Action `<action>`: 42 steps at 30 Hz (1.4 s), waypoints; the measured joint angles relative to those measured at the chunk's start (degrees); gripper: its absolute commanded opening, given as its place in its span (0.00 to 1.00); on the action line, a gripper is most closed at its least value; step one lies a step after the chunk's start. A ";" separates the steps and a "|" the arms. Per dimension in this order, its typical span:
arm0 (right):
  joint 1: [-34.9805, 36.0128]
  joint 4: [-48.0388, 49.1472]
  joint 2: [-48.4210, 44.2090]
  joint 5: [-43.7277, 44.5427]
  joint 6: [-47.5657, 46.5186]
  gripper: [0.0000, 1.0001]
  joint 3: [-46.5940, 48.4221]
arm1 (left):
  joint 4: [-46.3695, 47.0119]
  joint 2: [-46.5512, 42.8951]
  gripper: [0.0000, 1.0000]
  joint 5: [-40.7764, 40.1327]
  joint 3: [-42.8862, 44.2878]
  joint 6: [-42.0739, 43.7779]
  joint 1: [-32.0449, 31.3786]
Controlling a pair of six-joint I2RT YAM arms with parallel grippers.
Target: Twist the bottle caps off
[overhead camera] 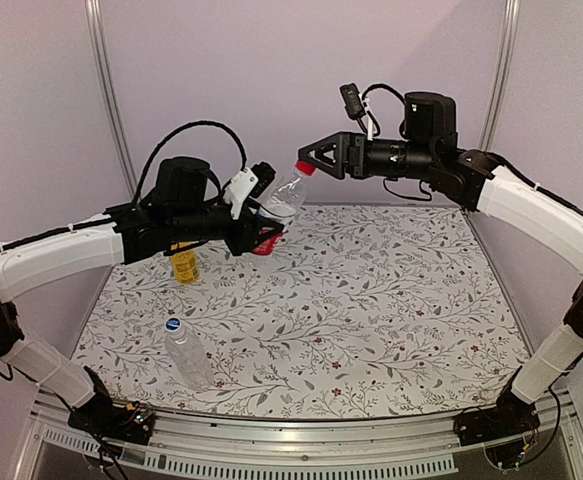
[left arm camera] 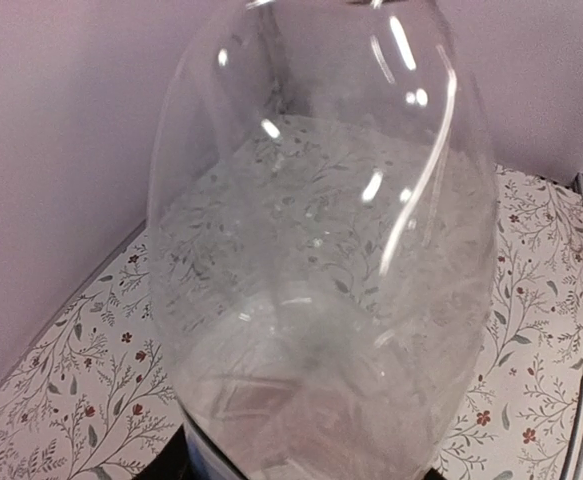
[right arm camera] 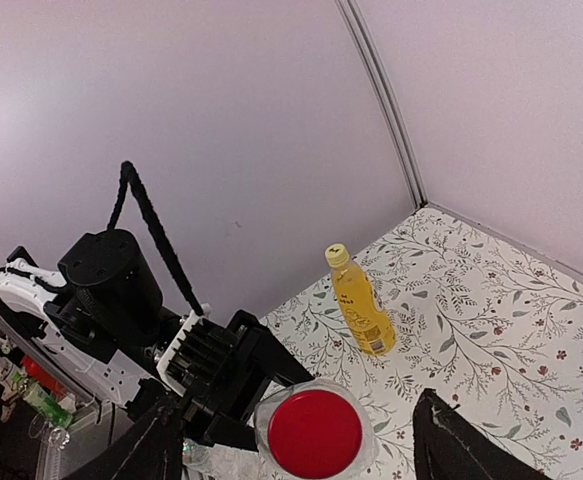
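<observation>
- Across the table, a leaf-patterned cloth point(overhead camera: 371, 300) was spread, enclosed by plain lilac walls point(overhead camera: 271, 80).
- The left gripper point(overhead camera: 261, 228) was held above it, clamped on the tilted red-labelled bottle point(overhead camera: 286, 195).
- The right gripper point(overhead camera: 309, 160) was levelled at the red cap point(right arm camera: 314, 433), fingers spread either side, apart from it.
- The yellow bottle point(overhead camera: 184, 265) was seen upright rear left, the blue-capped bottle point(overhead camera: 188, 355) standing near left.

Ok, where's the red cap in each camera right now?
Top external: the red cap is upper centre, on the neck of the tilted clear bottle.
Left wrist: not in view; the bottle's body fills the picture.
Right wrist: bottom centre, seen end-on.
Shared landmark: the clear bottle itself, visible in all three views.
</observation>
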 measured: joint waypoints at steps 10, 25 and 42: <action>0.48 1.31 0.20 0.11 1.31 0.66 -0.09 | 0.94 0.00 0.35 -0.79 -0.22 -1.27 -0.02; 0.50 1.25 2.05 0.52 1.31 0.58 -0.09 | 1.25 0.00 0.34 -0.59 -0.24 -1.53 -0.02; 0.63 1.68 2.38 0.52 1.31 0.50 -0.09 | 1.31 0.00 0.34 0.07 -0.63 -1.68 -0.02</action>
